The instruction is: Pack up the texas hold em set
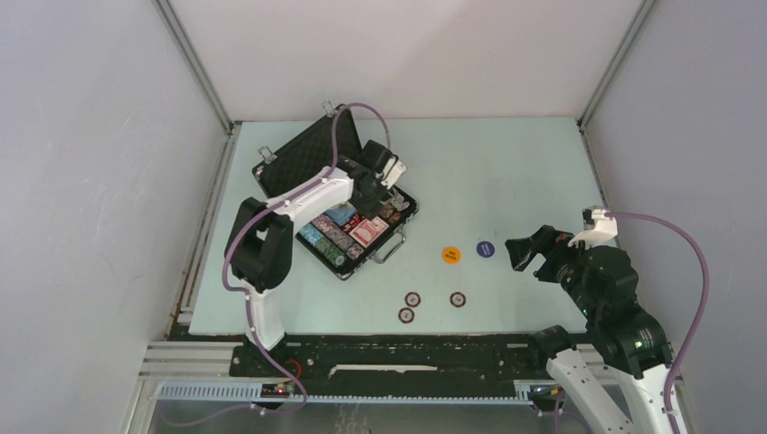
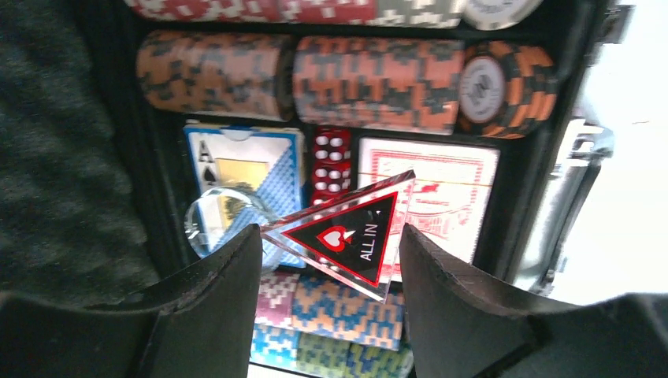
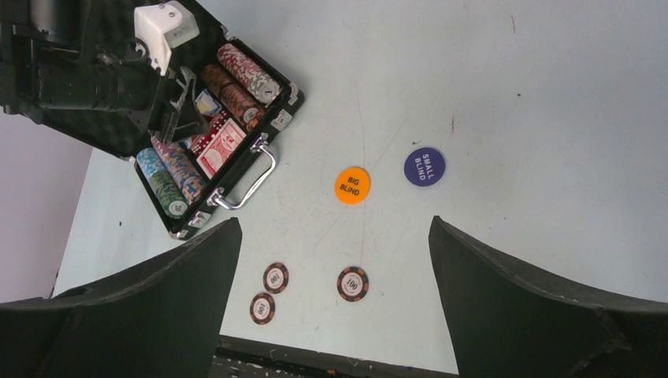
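The left gripper [image 2: 329,232] pinches the clear acrylic triangular "ALL IN" marker [image 2: 350,234] by its edges, over the open black foam-lined briefcase [image 1: 303,158]. Light, stiff and probably slick, it could pivot. The right gripper [image 3: 335,226] is spread wide and empty.

orange BIG BLIND button [image 3: 351,185] on pale tabletop [image 3: 512,94]. blue SMALL BLIND button [image 3: 424,166] just beside it, picture-right. three dark chips [image 3: 352,283] near it, camera side. Open briefcase [image 3: 285,120] with chip rows [image 3: 169,177], cards [image 3: 223,147], well apart picture-left. right tool [image 3: 335,224]: jaws spread wide, empty.
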You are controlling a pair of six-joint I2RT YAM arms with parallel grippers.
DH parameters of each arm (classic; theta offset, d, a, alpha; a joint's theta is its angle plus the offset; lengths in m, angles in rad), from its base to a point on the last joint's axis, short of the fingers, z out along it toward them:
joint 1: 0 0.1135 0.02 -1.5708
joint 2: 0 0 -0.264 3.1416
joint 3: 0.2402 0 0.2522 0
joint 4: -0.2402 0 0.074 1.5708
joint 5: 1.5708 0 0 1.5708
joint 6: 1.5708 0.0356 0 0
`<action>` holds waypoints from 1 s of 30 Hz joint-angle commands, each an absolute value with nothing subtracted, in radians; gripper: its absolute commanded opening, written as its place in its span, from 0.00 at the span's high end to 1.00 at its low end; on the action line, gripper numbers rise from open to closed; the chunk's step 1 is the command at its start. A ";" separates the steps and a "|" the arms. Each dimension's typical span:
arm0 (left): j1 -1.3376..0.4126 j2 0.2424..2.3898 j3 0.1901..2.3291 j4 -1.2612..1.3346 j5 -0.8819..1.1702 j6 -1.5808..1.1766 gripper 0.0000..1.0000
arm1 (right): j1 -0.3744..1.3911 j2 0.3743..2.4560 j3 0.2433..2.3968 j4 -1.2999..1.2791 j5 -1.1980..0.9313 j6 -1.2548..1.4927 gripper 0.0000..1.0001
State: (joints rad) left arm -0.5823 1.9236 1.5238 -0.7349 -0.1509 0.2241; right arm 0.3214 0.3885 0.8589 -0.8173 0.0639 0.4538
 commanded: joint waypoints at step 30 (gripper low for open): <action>-0.425 2.048 1.665 -0.679 -0.086 0.342 0.36 | 0.337 0.406 0.856 -0.783 0.059 0.433 0.00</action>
State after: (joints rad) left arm -0.4530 2.0289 1.5768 -0.6903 -0.0795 0.3149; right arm 0.3302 0.3969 0.8581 -0.8173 0.0624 0.4522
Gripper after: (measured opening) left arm 0.645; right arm 0.993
